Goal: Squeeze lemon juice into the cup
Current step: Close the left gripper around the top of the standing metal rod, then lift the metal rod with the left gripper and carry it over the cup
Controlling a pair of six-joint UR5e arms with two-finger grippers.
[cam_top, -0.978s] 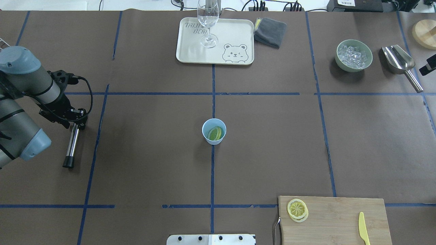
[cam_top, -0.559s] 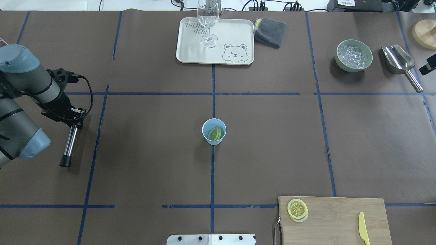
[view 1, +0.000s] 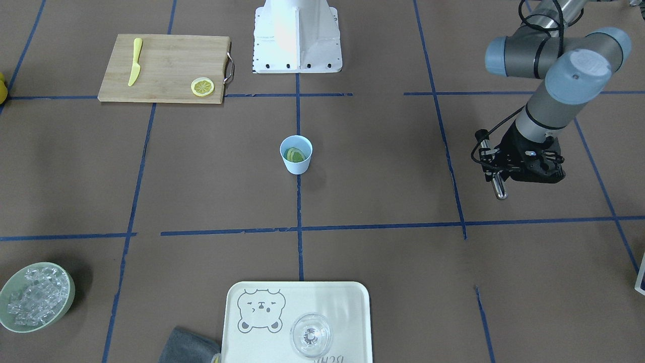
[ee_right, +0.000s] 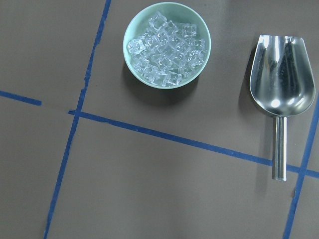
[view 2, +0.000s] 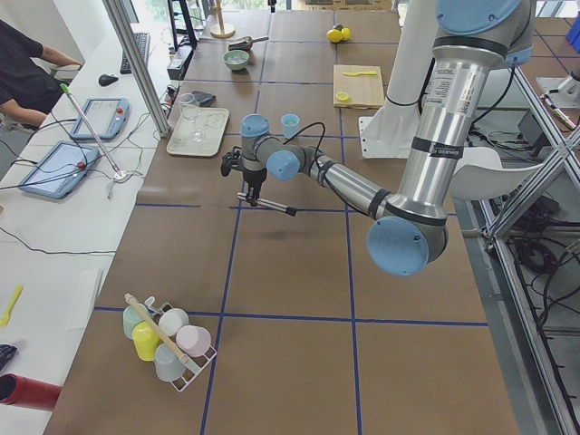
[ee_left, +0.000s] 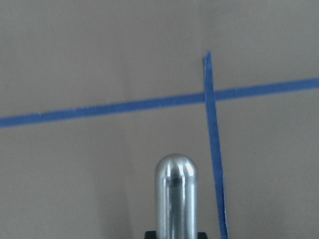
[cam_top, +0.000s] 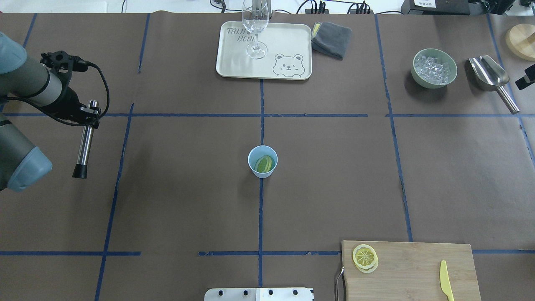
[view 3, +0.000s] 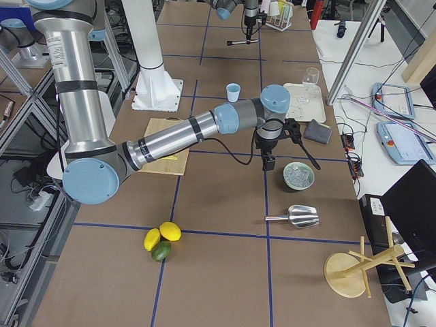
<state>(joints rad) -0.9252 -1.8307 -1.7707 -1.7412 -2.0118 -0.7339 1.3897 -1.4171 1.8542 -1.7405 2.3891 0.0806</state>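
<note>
The left gripper [cam_top: 89,113] is clamped on a metal rod [cam_top: 85,142] near its upper end; the rod has a black tip and hangs slanted above the brown table [cam_top: 175,200], well to the left of the centre. The right gripper [view 3: 269,162] hovers near the green bowl of ice [ee_right: 167,45] and the steel scoop [ee_right: 282,74] beside it; whether its fingers are apart or together I cannot tell. A green slice [cam_top: 264,164] lies tilted inside the cup [cam_top: 252,155], which stands upright at the middle of the table on a blue tape line, well apart from both grippers. A lemon slice [cam_top: 365,257] rests on the cutting board [cam_top: 413,267], with the yellow knife [cam_top: 446,281] lying further along it.
</note>
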